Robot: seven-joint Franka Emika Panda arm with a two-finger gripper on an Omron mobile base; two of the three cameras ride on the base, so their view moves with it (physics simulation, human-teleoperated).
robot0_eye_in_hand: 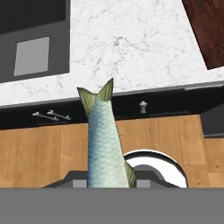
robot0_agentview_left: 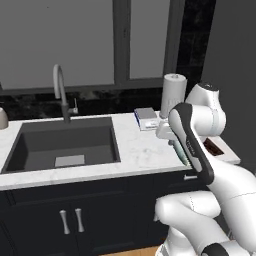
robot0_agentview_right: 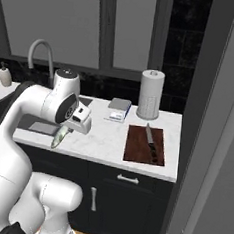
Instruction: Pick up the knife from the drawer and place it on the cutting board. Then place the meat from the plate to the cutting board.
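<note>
Gripping fish [robot0_eye_in_hand: 104, 140], no legible writing

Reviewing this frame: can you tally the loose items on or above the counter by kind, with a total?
Fish, held in the gripper: 1
Knife, lying on the cutting board: 1
Cutting board: 1
Kitchen scale: 1
Paper towel roll: 1
Soap dispenser: 1
Total: 6

You've got a silvery blue-green scaly fish [robot0_eye_in_hand: 104, 144] with olive fins; the cutting board [robot0_agentview_right: 145, 145] is dark reddish-brown; the counter [robot0_eye_in_hand: 131, 48] is white grey-veined marble.
</note>
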